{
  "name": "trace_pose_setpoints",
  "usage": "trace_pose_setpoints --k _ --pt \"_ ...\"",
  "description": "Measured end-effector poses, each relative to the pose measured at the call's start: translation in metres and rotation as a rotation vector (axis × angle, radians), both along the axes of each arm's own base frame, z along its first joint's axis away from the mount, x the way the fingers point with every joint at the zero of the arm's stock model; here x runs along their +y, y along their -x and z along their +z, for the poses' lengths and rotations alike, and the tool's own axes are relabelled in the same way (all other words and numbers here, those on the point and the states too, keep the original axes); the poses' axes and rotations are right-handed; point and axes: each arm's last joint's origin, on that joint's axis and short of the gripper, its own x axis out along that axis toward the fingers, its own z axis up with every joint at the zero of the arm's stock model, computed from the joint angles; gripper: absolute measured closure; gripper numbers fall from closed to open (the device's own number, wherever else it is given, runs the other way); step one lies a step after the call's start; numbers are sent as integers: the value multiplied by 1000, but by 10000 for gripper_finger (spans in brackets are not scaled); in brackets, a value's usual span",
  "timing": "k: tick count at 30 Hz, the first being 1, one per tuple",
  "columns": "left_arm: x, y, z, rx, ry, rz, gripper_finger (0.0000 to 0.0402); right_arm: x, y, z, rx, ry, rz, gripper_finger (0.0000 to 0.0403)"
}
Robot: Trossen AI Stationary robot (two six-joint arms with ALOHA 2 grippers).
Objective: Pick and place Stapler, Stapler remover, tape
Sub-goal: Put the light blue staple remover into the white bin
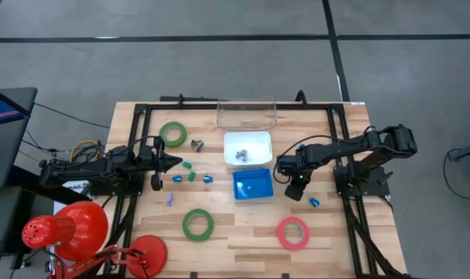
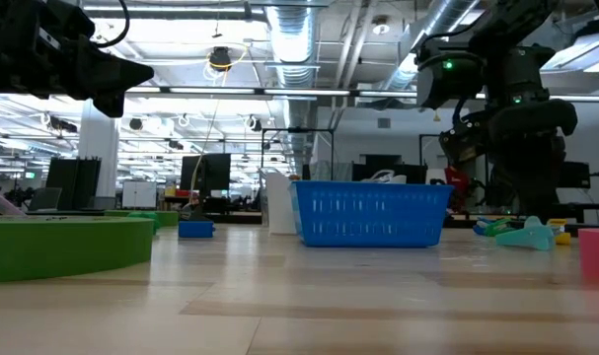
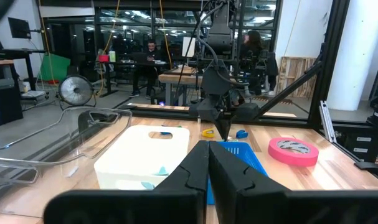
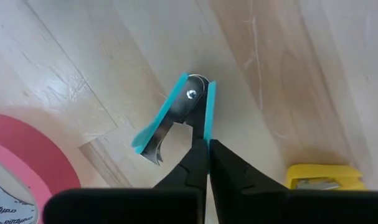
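A teal stapler remover (image 4: pixel 176 115) lies on its side on the wooden table (image 1: pixel 242 248), right of the blue basket (image 1: pixel 252 184). My right gripper (image 4: pixel 205 143) points down over it, shut, with its tips at the end of one teal handle. The pink tape (image 1: pixel 293 232) lies flat nearer the front; one green tape (image 1: pixel 197 224) lies front centre and another (image 1: pixel 173 133) far left. My left gripper (image 1: pixel 176 161) waits shut and level at the left, touching nothing. I cannot make out a stapler. My right gripper comes from above, pointing almost straight down. Its shut fingertips (image 4: pixel 195 163) meet at the lower end of one teal handle (image 4: pixel 208 115) of the stapler remover. Whether they pinch that edge or only touch it, I cannot tell. The remover lies on the table.
A white bin (image 1: pixel 247 147) and a clear container (image 1: pixel 246 112) stand beyond the basket. Several small coloured pieces (image 1: pixel 192 176) lie by my left gripper, a yellow one (image 4: pixel 326 177) and a blue one (image 1: pixel 313 203) by my right. A red lamp (image 1: pixel 64 229) stands front left.
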Motion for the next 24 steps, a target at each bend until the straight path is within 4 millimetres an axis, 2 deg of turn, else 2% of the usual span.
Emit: trace_pose_setpoints --k 7,24 --pt "0 0 0 0 0 0 398 0 -3 3 -11 -13 0 402" --pt "0 0 0 0 0 0 398 -1 -10 60 -221 -18 -3 403"
